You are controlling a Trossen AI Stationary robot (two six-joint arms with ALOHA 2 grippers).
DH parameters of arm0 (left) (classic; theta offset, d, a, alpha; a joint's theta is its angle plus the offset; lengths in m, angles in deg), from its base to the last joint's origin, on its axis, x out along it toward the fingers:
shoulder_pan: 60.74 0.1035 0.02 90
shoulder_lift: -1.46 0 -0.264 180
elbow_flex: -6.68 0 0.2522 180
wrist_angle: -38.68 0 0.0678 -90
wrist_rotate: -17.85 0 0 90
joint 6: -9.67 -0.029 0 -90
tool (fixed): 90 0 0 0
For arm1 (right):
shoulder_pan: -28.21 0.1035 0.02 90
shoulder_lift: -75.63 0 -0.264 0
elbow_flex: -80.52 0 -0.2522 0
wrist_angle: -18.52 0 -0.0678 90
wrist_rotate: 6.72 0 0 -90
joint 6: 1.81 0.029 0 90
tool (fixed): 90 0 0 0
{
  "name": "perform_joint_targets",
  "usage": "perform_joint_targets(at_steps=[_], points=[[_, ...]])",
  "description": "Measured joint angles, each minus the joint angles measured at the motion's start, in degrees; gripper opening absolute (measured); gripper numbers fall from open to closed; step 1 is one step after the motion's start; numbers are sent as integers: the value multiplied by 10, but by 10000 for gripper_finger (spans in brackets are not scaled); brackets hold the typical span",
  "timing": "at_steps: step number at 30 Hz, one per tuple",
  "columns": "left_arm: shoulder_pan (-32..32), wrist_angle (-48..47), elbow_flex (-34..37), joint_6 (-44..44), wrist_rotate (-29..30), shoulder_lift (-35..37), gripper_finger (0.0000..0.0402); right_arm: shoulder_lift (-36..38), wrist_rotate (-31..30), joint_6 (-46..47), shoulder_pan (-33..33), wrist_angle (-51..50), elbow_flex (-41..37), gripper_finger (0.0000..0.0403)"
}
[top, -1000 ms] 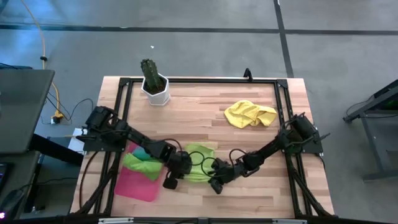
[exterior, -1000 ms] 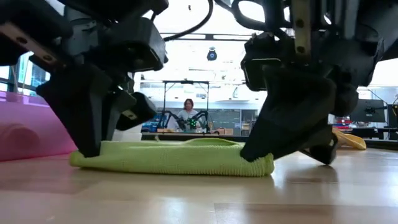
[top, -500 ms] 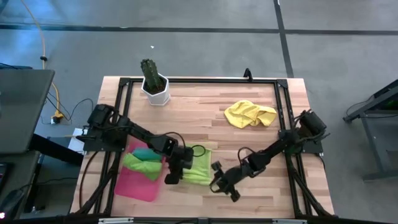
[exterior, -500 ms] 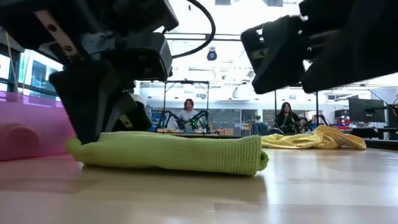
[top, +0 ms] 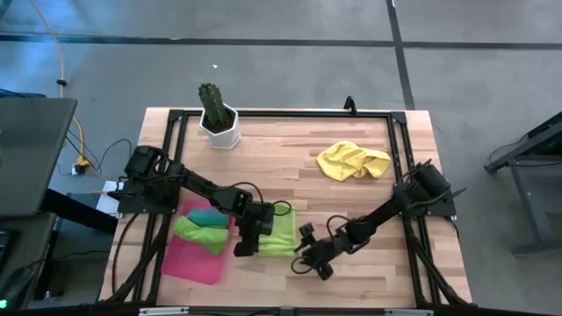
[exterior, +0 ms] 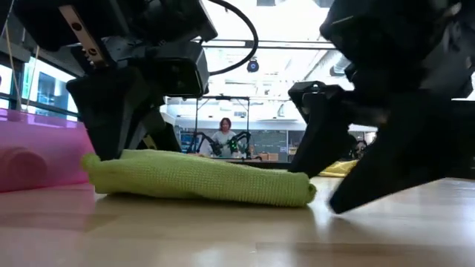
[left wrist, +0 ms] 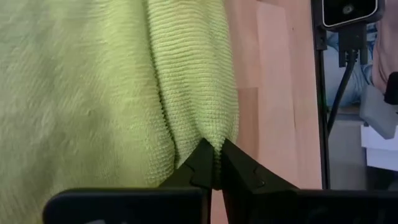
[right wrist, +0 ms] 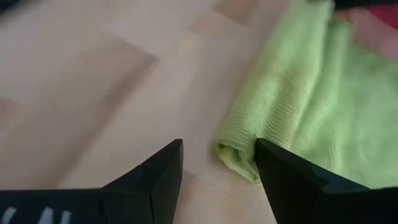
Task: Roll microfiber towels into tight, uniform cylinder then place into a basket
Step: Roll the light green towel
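Observation:
A lime green towel (top: 278,235), folded into a thick strip, lies on the table just right of the pink basket (top: 186,262). My left gripper (top: 241,246) is shut on the towel's left end (exterior: 100,165). My right gripper (top: 309,256) stands open at the towel's right end (right wrist: 235,152), its fingers low over the table. A green towel (top: 200,232) and a teal one (top: 201,213) lie in the basket. A crumpled yellow towel (top: 353,161) lies at the far right. My left gripper pinches a rolled fold at the lime green towel's left end (left wrist: 208,134) between its two fingertips. The fingers come from above, pointing down. The towel lies slack on the table. Whether my right gripper touches the towel's right end, I cannot tell.
A white pot with a cactus (top: 218,121) stands at the far left. A black frame (top: 290,112) runs around the table top. Bare wood lies between the lime green towel and the yellow one. People sit in the room beyond the table.
My right gripper has opened and let go of the towel's right end, risen and drawn back toward the near right, then come down beside that end again. My left gripper has stayed shut on the left end. The towel now lies thicker and narrower.

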Motion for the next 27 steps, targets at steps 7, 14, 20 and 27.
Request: perform_joint_targets(at_steps=[7, 14, 20, 27], points=[[-1, 0, 0, 0, -1, 0, 6, -4, -107, 24, 0, 6, 0, 195], [-1, 1, 0, -5, -1, 1, 6, -6, -114, 38, -2, 6, 1, 175], [-1, 5, 0, -15, -1, 1, 6, -38, -126, 48, -4, 36, 2, 117], [-1, 5, 0, -16, 3, 1, 6, -43, -111, 78, -3, 40, 3, 43]])
